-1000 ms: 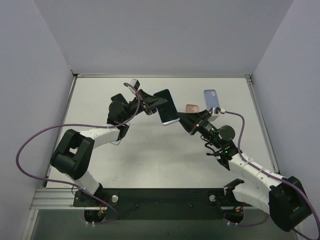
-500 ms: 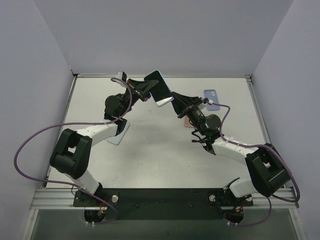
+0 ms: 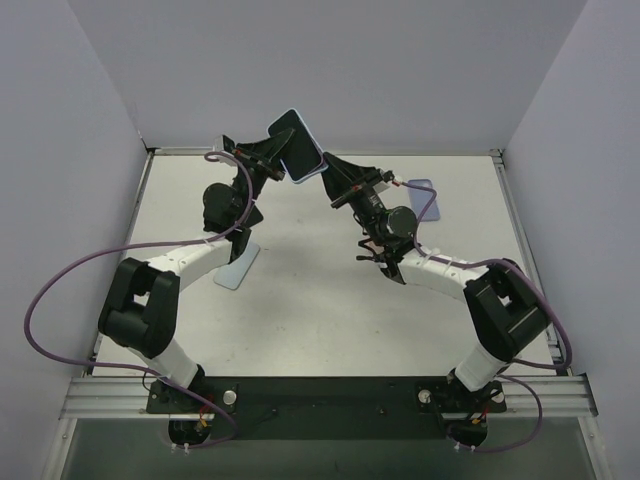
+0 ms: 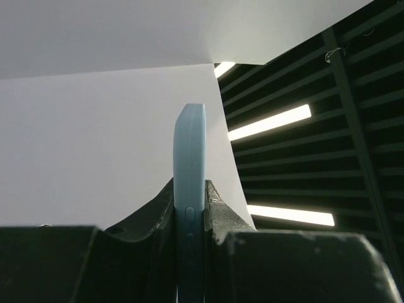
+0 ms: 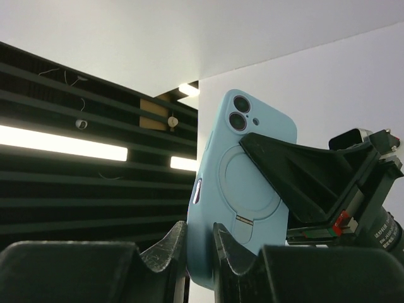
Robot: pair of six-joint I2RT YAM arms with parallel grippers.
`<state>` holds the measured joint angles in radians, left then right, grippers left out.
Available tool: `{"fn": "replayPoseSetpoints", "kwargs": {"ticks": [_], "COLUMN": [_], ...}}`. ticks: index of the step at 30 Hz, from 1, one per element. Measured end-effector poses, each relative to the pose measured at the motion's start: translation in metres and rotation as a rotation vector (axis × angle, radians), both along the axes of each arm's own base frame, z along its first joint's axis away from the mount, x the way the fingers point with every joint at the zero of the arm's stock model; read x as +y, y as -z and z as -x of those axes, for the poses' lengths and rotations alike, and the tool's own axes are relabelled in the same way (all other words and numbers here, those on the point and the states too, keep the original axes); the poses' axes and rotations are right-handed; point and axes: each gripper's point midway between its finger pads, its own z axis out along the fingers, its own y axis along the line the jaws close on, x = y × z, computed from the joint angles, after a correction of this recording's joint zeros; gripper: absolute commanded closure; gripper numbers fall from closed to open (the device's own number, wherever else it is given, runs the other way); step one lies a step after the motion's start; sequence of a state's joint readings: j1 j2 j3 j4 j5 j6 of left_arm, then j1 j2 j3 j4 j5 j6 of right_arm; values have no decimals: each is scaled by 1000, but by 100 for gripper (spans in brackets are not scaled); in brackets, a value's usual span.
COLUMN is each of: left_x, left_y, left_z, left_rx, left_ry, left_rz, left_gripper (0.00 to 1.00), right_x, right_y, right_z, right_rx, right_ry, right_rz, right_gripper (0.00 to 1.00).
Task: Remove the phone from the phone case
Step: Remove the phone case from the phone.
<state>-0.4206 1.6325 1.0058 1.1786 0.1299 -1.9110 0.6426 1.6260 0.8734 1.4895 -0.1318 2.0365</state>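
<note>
The phone [image 3: 295, 147] shows its dark screen and sits in a light blue phone case [image 5: 252, 170], held high over the back of the table. My left gripper [image 3: 279, 160] is shut on the case; in the left wrist view the case [image 4: 189, 158] stands edge-on between the fingers of the left gripper [image 4: 189, 205]. My right gripper [image 3: 324, 168] meets it from the right. In the right wrist view the right gripper [image 5: 201, 238] is shut on the case's lower edge. The case's back shows two camera holes and a ring stand, and a left finger [image 5: 297, 177] crosses it.
A pale blue flat item [image 3: 238, 268] lies on the table under the left arm. A purple case [image 3: 427, 196] lies at the back right beside the right arm. Grey walls close in the table at the left, back and right. Purple cables loop from both arms.
The left gripper has lifted the cased phone up and toward the back wall. The right arm swung left and up, and its gripper now pinches the case's edge.
</note>
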Motion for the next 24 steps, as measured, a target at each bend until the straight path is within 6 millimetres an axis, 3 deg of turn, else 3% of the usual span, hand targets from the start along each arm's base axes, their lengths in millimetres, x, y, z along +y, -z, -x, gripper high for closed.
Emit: {"fn": "replayPoseSetpoints", "kwargs": {"ticks": [9, 12, 20, 24], "left_x": [1, -3, 1, -2], "left_y": [-1, -4, -26, -23], "left_z": [-2, 6, 26, 26], "left_rx": [26, 20, -38, -28], "left_ry": [3, 32, 37, 43], "left_rz": [13, -18, -23, -42], "left_gripper": [100, 100, 100, 100], "right_x": [6, 3, 10, 10], "right_y": [6, 7, 0, 7], "right_z": [2, 12, 24, 24], "right_rx": [-30, -51, -65, -72], "right_ry": [-14, -11, 56, 91], "right_rz": [1, 36, 364, 459], "right_gripper": [100, 100, 100, 100]}}
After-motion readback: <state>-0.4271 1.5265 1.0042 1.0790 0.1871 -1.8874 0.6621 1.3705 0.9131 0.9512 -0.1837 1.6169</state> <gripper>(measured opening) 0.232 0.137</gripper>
